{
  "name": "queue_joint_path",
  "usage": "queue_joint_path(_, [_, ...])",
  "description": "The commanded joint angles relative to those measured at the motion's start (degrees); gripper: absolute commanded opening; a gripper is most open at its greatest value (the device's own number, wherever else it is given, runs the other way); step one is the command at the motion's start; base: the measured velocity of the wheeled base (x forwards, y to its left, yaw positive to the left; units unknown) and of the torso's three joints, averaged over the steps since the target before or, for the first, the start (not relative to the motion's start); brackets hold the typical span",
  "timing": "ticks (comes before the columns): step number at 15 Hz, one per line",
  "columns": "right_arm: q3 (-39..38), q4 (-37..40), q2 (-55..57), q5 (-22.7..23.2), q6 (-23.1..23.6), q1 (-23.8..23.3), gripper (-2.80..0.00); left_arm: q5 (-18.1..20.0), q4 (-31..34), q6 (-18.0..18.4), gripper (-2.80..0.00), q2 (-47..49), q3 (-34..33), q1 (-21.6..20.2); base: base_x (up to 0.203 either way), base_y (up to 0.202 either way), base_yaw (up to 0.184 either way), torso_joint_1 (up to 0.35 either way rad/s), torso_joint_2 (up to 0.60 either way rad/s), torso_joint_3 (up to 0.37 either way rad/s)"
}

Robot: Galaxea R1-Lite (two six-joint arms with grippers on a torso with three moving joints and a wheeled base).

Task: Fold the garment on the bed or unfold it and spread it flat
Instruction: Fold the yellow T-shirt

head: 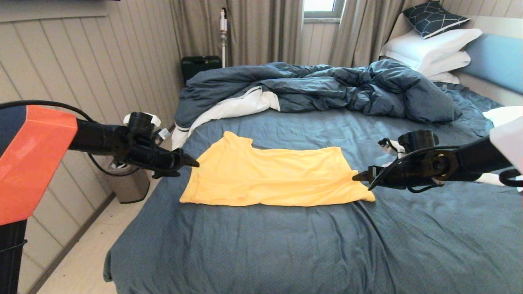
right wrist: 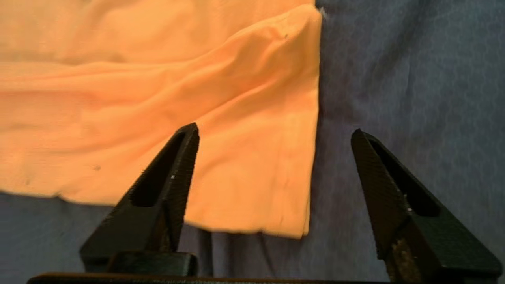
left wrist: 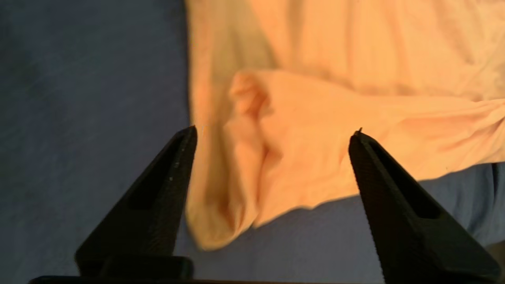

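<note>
The yellow T-shirt (head: 269,177) lies folded lengthwise into a long band across the dark blue bed sheet (head: 261,245). My left gripper (head: 192,163) hovers open just above the shirt's left end, where a sleeve fold (left wrist: 221,189) shows between its jaws. At the other end my right gripper (head: 359,176) hangs open over the hem corner (right wrist: 268,197). Neither gripper holds any fabric. In both wrist views the jaws stand wide apart with cloth and sheet visible between them.
A rumpled dark blue duvet (head: 318,90) fills the far half of the bed. White pillows (head: 429,51) and a patterned cushion (head: 433,18) lean by the light blue headboard (head: 496,61). A metal bin (head: 128,185) stands on the floor at the left.
</note>
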State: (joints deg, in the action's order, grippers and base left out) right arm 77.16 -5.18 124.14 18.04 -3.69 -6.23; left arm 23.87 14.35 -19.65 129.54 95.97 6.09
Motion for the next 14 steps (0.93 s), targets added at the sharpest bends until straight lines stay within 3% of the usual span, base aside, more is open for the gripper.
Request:
queue_joint_path(1, [-1.55, 0.17, -2.15, 0.15, -0.17, -0.47, 0.0, 0.15, -0.09, 0.09, 0.0, -2.65, -2.98, -1.26, 0.0, 0.0, 0.0, 0.0, 0.0, 0.0])
queue_joint_path(2, [-1.92, 0.25, -2.04, 0.22, -0.21, -1.56, 0.0, 0.21, -0.18, 0.57, 0.0, -2.87, -4.63, -2.1, 0.0, 0.0, 0.0, 0.0, 0.0, 0.0])
queue_joint_path(3, [-2.61, 0.26, -1.71, 0.24, -0.26, -2.14, 0.0, 0.33, -0.36, 0.8, -2.8, -3.1, -6.05, -2.82, 0.0, 0.0, 0.0, 0.0, 0.0, 0.0])
queue_joint_path(4, [-2.83, 0.28, -1.6, 0.26, -0.2, -2.32, -2.8, 0.41, -0.57, 0.85, -2.8, -3.24, -6.61, -3.1, 0.0, 0.0, 0.0, 0.0, 0.0, 0.0])
queue_joint_path(9, [-1.76, 2.17, 1.03, 0.94, -0.53, -3.09, -2.8, 2.89, -0.81, 1.35, -2.8, -0.09, -5.7, -3.07, 0.0, 0.0, 0.0, 0.0, 0.0, 0.0])
queue_joint_path(14, [1.66, 6.37, 1.45, 1.35, -4.07, -3.0, -2.8, 5.36, -0.13, 0.95, -2.8, 3.43, -2.47, -3.18, 0.0, 0.0, 0.0, 0.0, 0.0, 0.0])
